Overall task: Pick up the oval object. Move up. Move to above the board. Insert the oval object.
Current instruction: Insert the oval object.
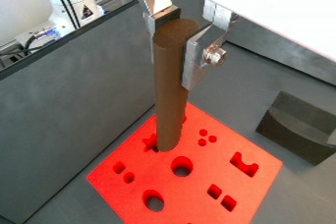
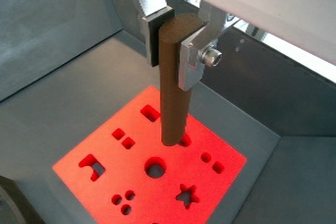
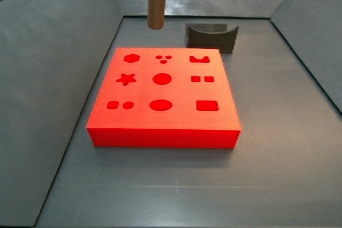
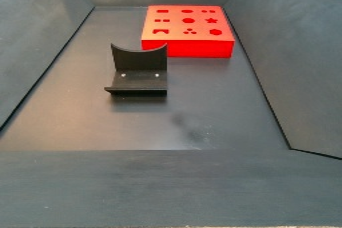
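Observation:
My gripper [image 1: 179, 41] is shut on the upper end of the oval object [image 1: 171, 100], a long brown peg that hangs upright between the silver fingers [image 1: 199, 59]. Both wrist views show the same grip, with the gripper [image 2: 178, 47] closed round the peg [image 2: 175, 110]. Below it lies the board [image 1: 210, 174], a bright red slab with several shaped cut-outs [image 2: 125, 154]. In a side view only the peg's lower part [image 3: 156, 0] shows, hanging in the air above the board's far edge [image 3: 160, 122]; the gripper itself is out of that frame.
The dark fixture [image 3: 211, 35] stands on the floor just behind the board's far right corner, and shows beside it in a wrist view [image 1: 302, 125]. In a side view it [image 4: 138, 72] stands in front of the board [image 4: 187, 42]. Grey sloping walls enclose the floor.

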Controlling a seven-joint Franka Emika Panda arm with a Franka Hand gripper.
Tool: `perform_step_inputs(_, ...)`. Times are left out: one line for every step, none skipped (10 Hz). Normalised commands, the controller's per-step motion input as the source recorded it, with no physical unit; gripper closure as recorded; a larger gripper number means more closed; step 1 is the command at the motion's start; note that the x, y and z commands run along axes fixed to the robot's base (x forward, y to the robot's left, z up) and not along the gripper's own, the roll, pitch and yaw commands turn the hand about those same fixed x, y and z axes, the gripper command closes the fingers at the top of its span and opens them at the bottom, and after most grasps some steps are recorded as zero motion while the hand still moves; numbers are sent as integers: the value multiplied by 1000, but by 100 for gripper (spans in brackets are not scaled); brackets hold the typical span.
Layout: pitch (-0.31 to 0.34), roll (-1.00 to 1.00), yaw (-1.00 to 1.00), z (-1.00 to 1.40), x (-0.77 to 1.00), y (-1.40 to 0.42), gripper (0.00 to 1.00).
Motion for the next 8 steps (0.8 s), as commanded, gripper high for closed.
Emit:
perform_step_inputs(0,20,-31,-63,0,0,100)
perform_step_inputs(0,17,-31,-60,0,0,100)
perform_step_inputs(0,30,-29,-54,0,0,100)
perform_step_inputs(0,29,-29,-60,0,0,100)
perform_step_inputs(0,27,-29,-60,0,0,100)
perform_step_inputs(0,24,-29,-57,0,0,100)
perform_step_inputs(0,20,-29,-57,14,0,100)
perform_step_inputs(1,26,-29,-51,20,0,100)
